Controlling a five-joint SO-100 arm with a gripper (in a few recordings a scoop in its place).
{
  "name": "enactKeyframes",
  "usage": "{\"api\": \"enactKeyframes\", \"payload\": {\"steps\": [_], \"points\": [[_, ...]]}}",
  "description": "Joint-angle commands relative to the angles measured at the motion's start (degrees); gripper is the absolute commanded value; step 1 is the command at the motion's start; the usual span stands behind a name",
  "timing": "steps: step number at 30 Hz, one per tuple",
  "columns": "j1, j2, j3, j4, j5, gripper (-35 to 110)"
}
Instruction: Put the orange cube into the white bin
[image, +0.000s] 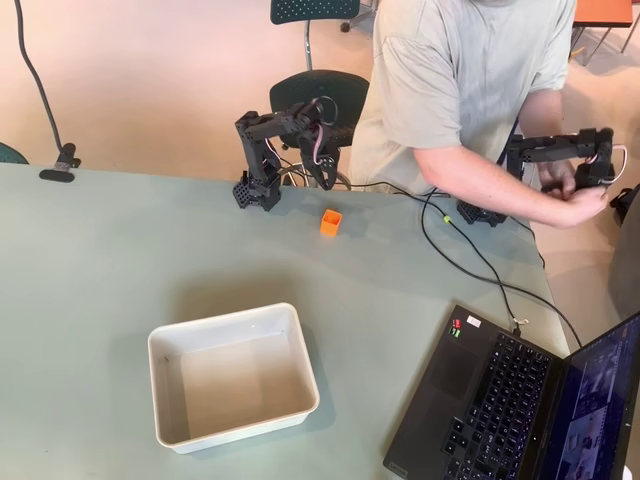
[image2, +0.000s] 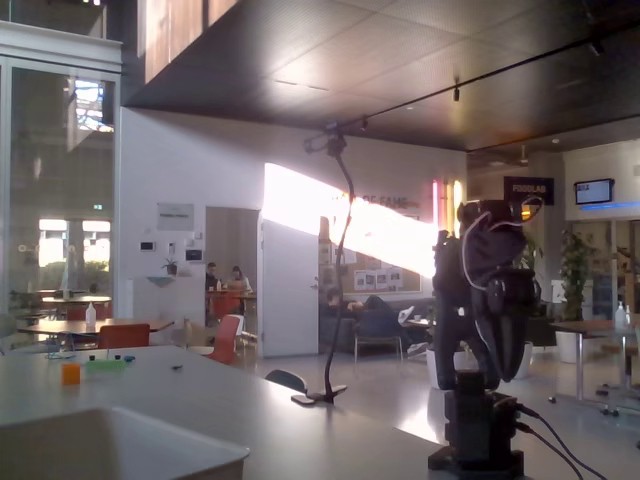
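The cube (image: 331, 222) lay on the table (image: 90, 260), just beside the raised gripper (image: 327, 178); the fingers were shut on nothing.

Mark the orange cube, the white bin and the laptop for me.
orange cube (image: 331, 222): overhead view, on its top face.
white bin (image: 302, 352): overhead view, on its right rim.
laptop (image: 505, 400): overhead view, on its keyboard.

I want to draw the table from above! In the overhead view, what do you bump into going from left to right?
White bin → robot arm's base → orange cube → laptop. The gripper hangs folded, about above the cube, so I leave it out of the order.
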Motion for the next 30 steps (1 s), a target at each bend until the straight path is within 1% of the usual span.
{"api": "enactKeyframes", "payload": {"steps": [1,3,8,11,15,18,22,30], "points": [[-1.23,-0.09,6.59,-0.62,-0.26,2],[-1.41,-0.09,10.46,-2.81,-0.26,2],[-1.41,-0.09,17.49,-13.8,-0.09,2],[-1.41,-0.09,21.45,-17.67,0.35,2],[-1.58,-0.09,23.99,-21.53,5.45,2],[-3.52,0.0,24.35,-22.59,9.49,3],[-6.86,0.0,24.43,-23.2,11.43,13],[-8.79,-1.05,24.87,-23.2,11.6,42]]}}
